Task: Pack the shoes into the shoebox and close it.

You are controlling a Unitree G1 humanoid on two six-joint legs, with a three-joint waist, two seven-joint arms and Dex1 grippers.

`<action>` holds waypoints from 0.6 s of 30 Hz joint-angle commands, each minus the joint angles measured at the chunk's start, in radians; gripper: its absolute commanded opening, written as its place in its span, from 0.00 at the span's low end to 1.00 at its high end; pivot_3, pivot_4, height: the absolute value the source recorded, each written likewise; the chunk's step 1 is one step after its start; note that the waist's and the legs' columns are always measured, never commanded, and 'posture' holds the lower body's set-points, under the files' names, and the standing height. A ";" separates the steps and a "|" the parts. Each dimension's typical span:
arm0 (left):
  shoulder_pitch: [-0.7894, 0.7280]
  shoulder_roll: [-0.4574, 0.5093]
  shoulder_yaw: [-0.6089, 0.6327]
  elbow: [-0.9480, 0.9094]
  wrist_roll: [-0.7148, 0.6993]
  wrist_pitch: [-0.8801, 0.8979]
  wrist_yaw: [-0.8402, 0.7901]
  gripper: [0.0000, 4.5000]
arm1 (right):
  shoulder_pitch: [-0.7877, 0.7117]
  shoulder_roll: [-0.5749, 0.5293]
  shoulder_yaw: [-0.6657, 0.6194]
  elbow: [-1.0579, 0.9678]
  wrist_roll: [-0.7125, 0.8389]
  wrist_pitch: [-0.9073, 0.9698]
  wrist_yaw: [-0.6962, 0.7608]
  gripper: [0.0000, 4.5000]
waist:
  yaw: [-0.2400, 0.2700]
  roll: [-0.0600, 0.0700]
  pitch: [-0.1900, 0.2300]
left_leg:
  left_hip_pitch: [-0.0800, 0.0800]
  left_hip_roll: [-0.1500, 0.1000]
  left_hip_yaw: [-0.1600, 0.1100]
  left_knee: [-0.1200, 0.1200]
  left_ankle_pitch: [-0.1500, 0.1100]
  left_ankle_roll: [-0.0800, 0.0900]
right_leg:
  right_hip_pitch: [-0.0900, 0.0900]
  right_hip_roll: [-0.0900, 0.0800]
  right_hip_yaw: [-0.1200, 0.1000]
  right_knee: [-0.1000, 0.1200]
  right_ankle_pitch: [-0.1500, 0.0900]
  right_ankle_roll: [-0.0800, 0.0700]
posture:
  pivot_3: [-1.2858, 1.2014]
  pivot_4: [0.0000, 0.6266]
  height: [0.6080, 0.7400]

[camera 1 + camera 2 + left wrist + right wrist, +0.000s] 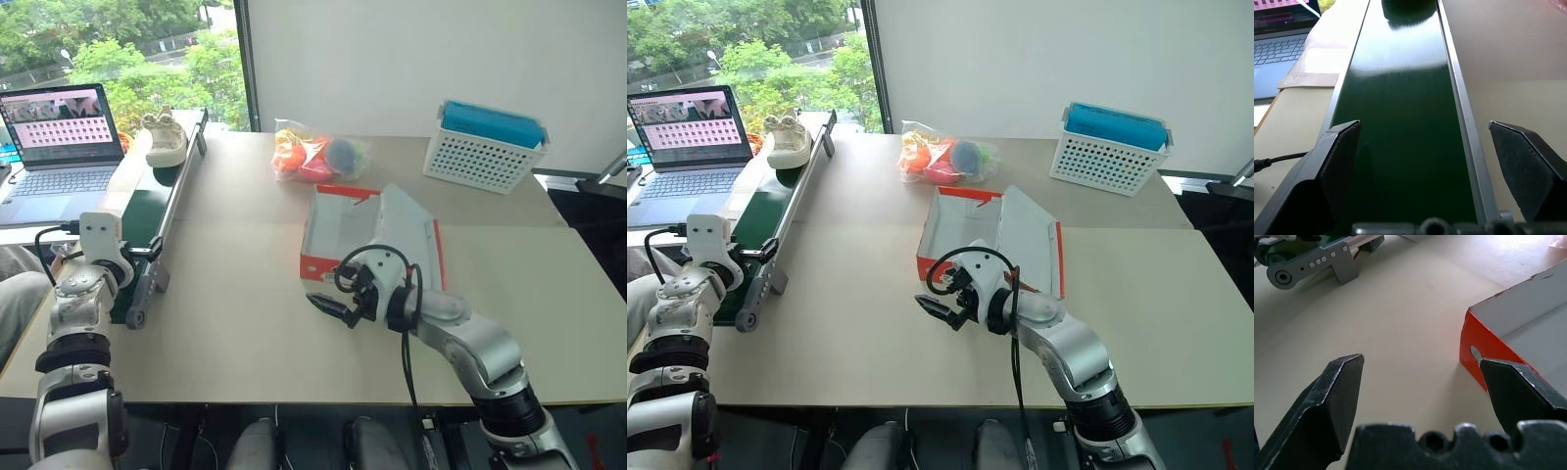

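One cream shoe [167, 137] stands at the far end of a green conveyor belt [162, 211], at the table's left side. The red shoebox [367, 235] sits open at mid-table, its lid [411, 230] folded back to the right and its pale inside bare. My right gripper [333, 306] hovers open just in front of the box's near left corner [1471, 333], holding nothing. My left gripper [1425, 142] is open at the near end of the belt, its fingers [1337, 161] straddling the green surface, far from the shoe.
A clear bag of colourful items [318, 155] lies behind the box. A white perforated basket with a blue top [485, 145] stands at the back right. An open laptop [59, 137] sits left of the belt. The belt's grey end bracket [1308, 267] lies left of my right gripper.
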 commanded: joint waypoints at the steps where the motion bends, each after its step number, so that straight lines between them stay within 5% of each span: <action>1: -0.045 0.024 0.007 -0.014 0.004 -0.005 0.012 1.00 | -0.002 0.002 -0.020 -0.014 -0.008 -0.013 -0.010 0.99 | 0.000 0.000 0.000 | 0.000 0.000 0.000 0.000 0.000 0.000 | 0.000 0.000 0.000 0.000 0.000 0.000 | 0.52 0.24 0.73; 18: -0.120 0.023 0.061 0.096 -0.014 -0.106 0.081 1.00 | -0.011 0.035 -0.023 0.039 -0.073 -0.050 -0.052 0.99 | 0.000 0.000 0.000 | 0.000 0.000 0.000 0.000 0.000 0.000 | 0.000 0.000 0.000 0.000 0.000 0.000 | 0.52 0.24 0.73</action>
